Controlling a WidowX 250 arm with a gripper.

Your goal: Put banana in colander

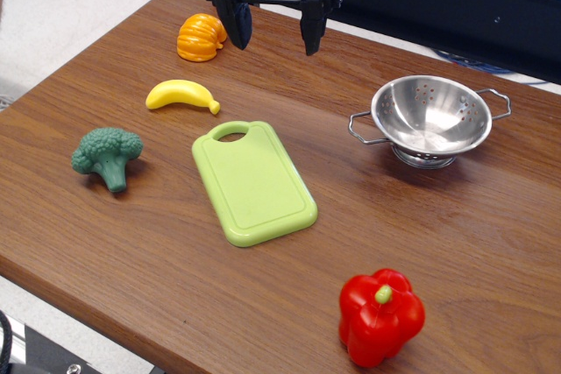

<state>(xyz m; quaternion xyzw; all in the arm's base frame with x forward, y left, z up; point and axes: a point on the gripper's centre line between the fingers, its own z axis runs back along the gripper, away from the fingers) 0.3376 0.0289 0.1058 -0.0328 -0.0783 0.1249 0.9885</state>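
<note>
The yellow toy banana [181, 95] lies on the wooden table [158, 243] at the left, between the orange toy and the broccoli. The steel colander [430, 117] stands upright on the right side, empty, with its wire handles out to both sides. My gripper [274, 39] hangs above the far edge of the table, open and empty, its two black fingers pointing down. It is up and to the right of the banana and well left of the colander.
An orange ridged pumpkin-like toy [201, 37] sits at the far left. A green broccoli [107, 156] is at the left. A light green cutting board [252, 180] lies in the middle. A red bell pepper [380, 316] stands near the front edge.
</note>
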